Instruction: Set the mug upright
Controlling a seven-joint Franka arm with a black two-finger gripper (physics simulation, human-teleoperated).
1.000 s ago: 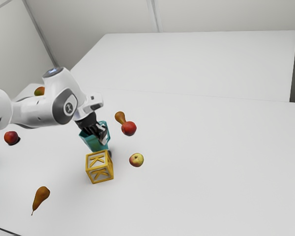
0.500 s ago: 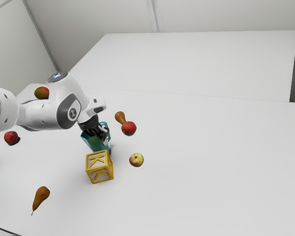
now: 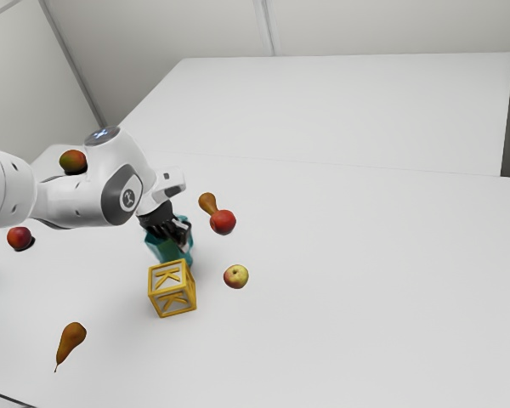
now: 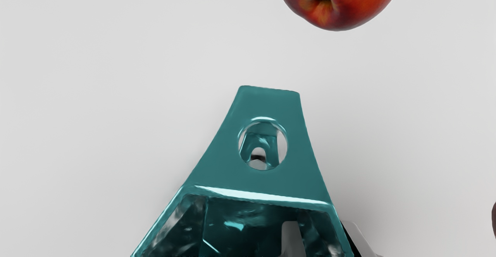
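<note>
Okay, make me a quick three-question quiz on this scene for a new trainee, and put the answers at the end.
1. Multiple choice: in the exterior view, which of these lies nearest the mug?
A) the pear nearest the picture's bottom edge
B) the yellow block
C) the yellow-and-red apple

2. True or false: one finger of the tool reaches inside the mug.

3. Fill in the blank: the letter on the yellow block's faces in the exterior view is ____.

Key: 1. B; 2. true; 3. K

Pincer & mug slightly lower vs. prev.
</note>
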